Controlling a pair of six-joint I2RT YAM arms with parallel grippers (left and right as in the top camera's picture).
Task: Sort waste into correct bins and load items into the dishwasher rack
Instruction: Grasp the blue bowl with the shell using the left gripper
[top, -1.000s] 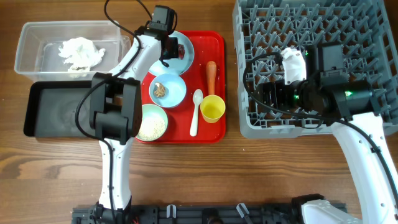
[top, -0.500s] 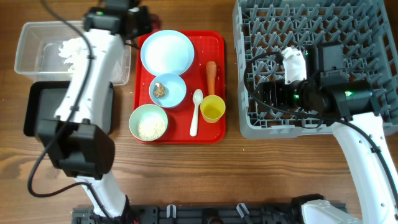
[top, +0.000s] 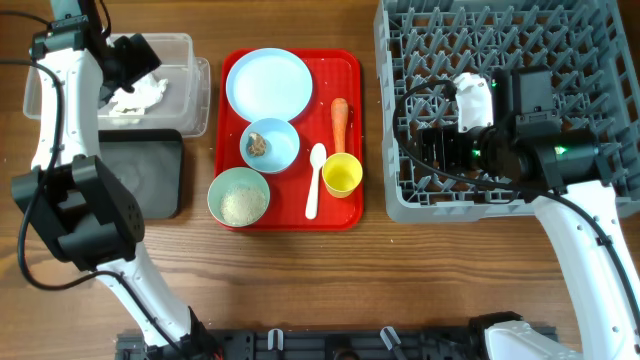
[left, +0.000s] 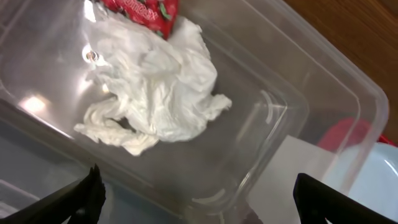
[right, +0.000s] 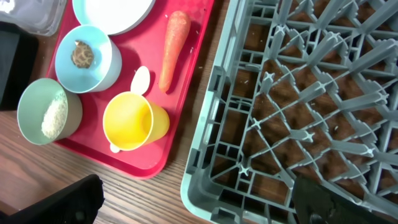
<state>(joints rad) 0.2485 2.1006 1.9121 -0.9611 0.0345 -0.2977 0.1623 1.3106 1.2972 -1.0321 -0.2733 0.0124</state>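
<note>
My left gripper (top: 133, 60) hangs open over the clear tub (top: 200, 72), nothing between its fingers (left: 87, 194). In the tub lie the crumpled white tissue (left: 155, 93) and, at its far side, the red-and-white wrapper (left: 140, 9). The red tray (top: 350, 70) carries the pale blue plate (top: 268, 83), a small blue bowl (top: 278, 150) with a brownish lump (top: 258, 144), a green bowl (top: 240, 197) of rice, the yellow cup (top: 342, 175), the white spoon (top: 315, 180) and the carrot piece (top: 340, 120). My right gripper (top: 425, 150) stands open and empty over the grey rack's (top: 500, 60) front left corner.
The black tray (top: 140, 175) lies in front of the clear tub, partly under my left arm. The rack's near left corner (right: 205, 180) sits close beside the red tray's edge (right: 155, 168), with bare wooden table in front.
My left arm swung from the blue plate leftward to the clear tub and its gripper opened; the wrapper now lies in the tub. The right arm has not moved.
</note>
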